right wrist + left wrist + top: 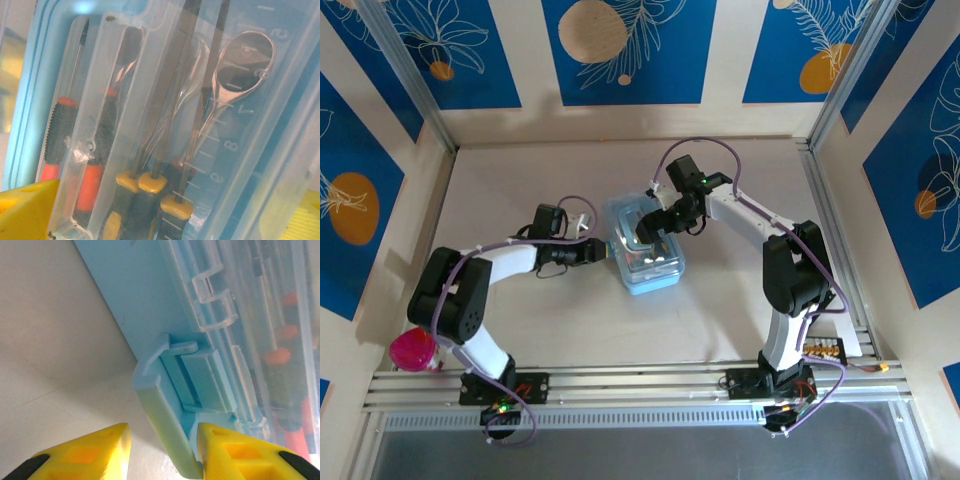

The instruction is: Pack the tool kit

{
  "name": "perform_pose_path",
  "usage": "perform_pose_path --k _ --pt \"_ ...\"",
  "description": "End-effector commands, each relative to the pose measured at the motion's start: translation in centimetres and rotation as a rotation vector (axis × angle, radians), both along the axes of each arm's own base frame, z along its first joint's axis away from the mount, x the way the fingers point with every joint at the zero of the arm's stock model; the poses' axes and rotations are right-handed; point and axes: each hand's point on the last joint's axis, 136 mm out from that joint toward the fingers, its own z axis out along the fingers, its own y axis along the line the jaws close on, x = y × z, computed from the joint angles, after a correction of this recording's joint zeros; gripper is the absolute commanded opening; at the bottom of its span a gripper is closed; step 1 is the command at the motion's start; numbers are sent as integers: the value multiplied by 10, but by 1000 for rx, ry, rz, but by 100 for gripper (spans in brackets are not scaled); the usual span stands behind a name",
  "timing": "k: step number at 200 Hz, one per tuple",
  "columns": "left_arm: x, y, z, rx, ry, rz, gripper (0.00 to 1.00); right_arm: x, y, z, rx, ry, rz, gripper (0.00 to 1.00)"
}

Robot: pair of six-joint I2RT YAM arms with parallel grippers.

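The pale beige worktop [520,180] is sitting inside a boxed-in bay. Its walls [620,50] are showing blue panels printed with white leaves and orange discs, and metal rails [640,375] are running along the near edge. In the left wrist view the worktop is looking smooth and matt, with a soft shadow lying beside the case.

The light-blue case [645,250] is resting flat on the worktop, directly ahead of the left jaws and directly under the right jaws. The left jaws are standing partly open and gripping nothing. The case's blue latch [165,410] is poking in between the yellow fingertips [85,455]. It is lying against one of them and leaving a gap to the other.

The right jaws are spread wide over the clear lid [260,150], with a yellow fingertip showing at each lower corner of the right wrist view. I cannot tell whether they are touching the case.

Between the right jaws, tools are showing through the lid: red-handled screwdrivers [55,135], yellow-collared screwdrivers [150,182] and shiny spoons [243,65].

A pink cup [412,350] is standing well behind the left jaws, beside that arm's base.
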Motion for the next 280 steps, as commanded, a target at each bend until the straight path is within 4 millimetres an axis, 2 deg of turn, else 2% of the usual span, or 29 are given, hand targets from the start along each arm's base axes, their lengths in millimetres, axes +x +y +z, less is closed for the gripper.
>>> perform_pose_path --k 1,18,43,106,156,185,202,280 --pt "9 -8 4 -20 -14 -6 39 -78 4 -66 -50 357 94 96" --pt "12 -10 6 -24 -17 -7 38 -78 4 -66 -50 360 93 96" --pt "14 -10 11 -19 -26 -8 30 -79 3 -67 -50 360 94 96" --pt "9 -7 18 -3 -30 -12 20 -79 4 -67 -49 360 95 96" --pt "6 -3 25 16 -39 -15 21 -77 6 -67 -41 360 95 96" --pt "8 -4 29 13 -46 -17 34 -78 7 -68 -40 365 97 96" --pt "9 -5 30 6 -46 -20 38 -78 7 -69 -41 366 96 96" --pt "10 -8 41 -20 -69 -22 39 -80 8 -70 -37 378 102 96"
